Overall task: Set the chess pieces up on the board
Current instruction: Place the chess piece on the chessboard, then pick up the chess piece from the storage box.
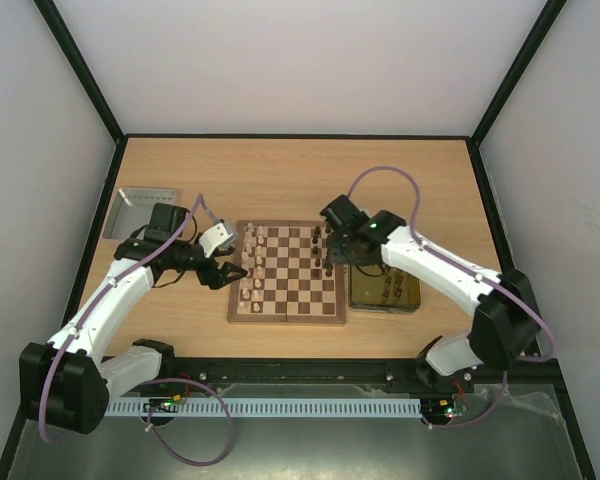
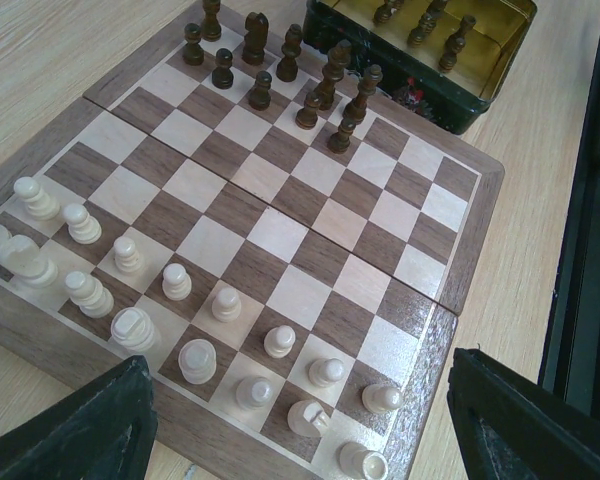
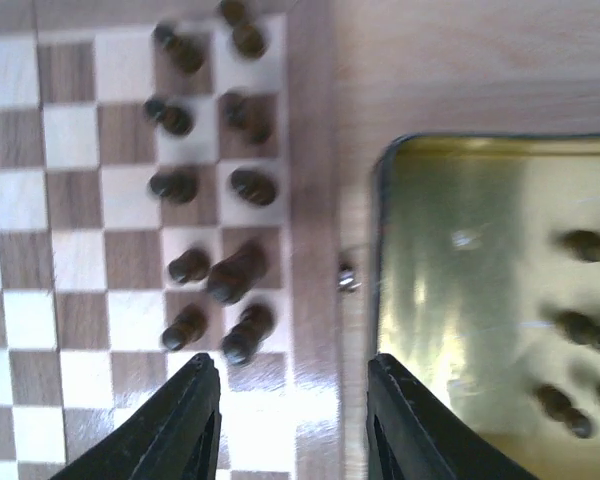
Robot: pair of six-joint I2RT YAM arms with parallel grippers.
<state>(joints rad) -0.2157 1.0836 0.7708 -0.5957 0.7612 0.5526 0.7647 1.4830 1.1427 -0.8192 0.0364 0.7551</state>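
Observation:
The chessboard (image 1: 287, 290) lies at the table's middle. Several cream pieces (image 1: 248, 268) stand in two columns along its left side, and show close up in the left wrist view (image 2: 226, 304). Several dark pieces (image 1: 325, 248) stand along its right side, and show in the right wrist view (image 3: 235, 273). My left gripper (image 1: 232, 275) is open and empty over the board's left edge (image 2: 160, 420). My right gripper (image 1: 342, 252) is open and empty above the board's right edge (image 3: 315, 300), between the dark pieces and the yellow tray (image 3: 480, 300).
The yellow tray (image 1: 404, 303) beside the board's right side holds several dark pieces (image 1: 390, 291), also visible in the right wrist view (image 3: 585, 330) and left wrist view (image 2: 425, 30). A silver metal tray (image 1: 140, 210) sits at the far left. A small clasp sits on the board's right edge.

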